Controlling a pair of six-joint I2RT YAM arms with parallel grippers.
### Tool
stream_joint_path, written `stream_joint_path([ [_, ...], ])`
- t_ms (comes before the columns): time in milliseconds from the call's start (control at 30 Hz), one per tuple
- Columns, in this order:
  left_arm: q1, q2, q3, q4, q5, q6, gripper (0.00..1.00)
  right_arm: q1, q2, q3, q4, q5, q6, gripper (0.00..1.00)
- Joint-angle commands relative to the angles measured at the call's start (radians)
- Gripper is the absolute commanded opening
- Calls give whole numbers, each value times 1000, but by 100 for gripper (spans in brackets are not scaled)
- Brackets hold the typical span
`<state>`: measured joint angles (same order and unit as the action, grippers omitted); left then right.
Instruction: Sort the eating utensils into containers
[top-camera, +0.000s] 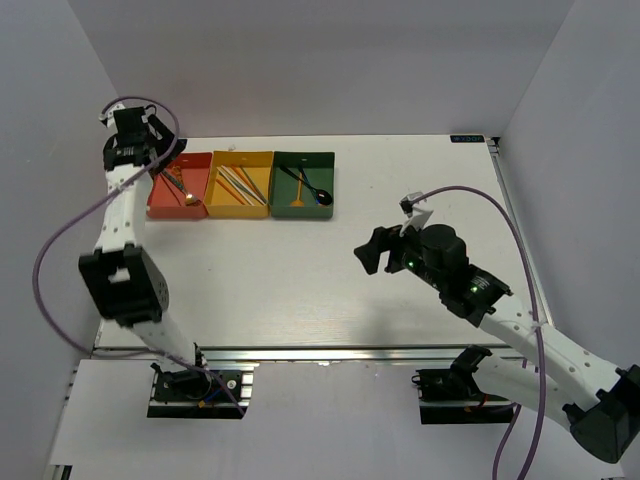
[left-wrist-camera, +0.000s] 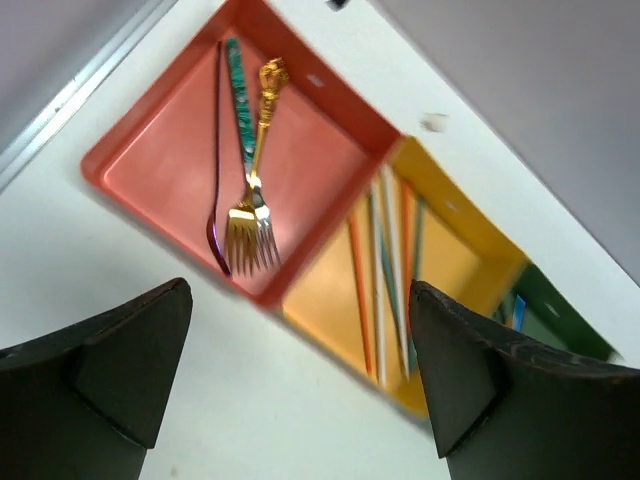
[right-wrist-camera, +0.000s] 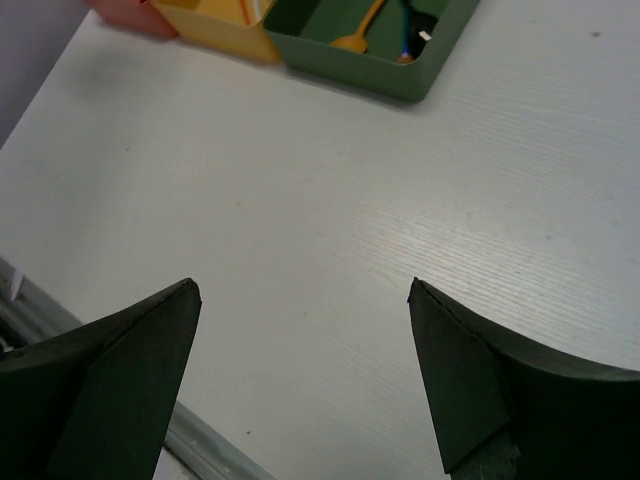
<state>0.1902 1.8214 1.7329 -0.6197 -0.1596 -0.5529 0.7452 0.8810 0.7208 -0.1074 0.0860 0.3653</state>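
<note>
three utensils lie side by side in the red tray (left-wrist-camera: 120, 175): a gold fork (left-wrist-camera: 256, 170), a teal-handled fork (left-wrist-camera: 238, 100) and a purple piece (left-wrist-camera: 216, 150). the left gripper (left-wrist-camera: 300, 330) hangs above, fingers spread and empty; best to lift it straight up, clear of the handles. the right gripper (right-wrist-camera: 300, 330) is spread too, holding nothing. slim, glossy metal, likely slippery.

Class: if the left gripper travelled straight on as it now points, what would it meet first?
Probably the red-orange tray, near its gold fork; depth unclear, possibly the yellow tray.
</note>
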Motion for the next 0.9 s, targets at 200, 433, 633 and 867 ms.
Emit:
stream_joint_path([
  [200, -90, -795, -639, 58, -40, 139, 98, -6, -39, 172, -248, 473, -34, 89],
  [433, -176, -1172, -987, 141, -130, 144, 98, -6, -125, 194, -333, 589, -85, 89],
  [633, -230, -1275, -1000, 140, -124, 133, 98, -7, -198, 74, -319, 502, -69, 89],
  [867, -239, -1292, -998, 117, -213, 120, 98, -6, -206, 20, -333, 475, -25, 89],
])
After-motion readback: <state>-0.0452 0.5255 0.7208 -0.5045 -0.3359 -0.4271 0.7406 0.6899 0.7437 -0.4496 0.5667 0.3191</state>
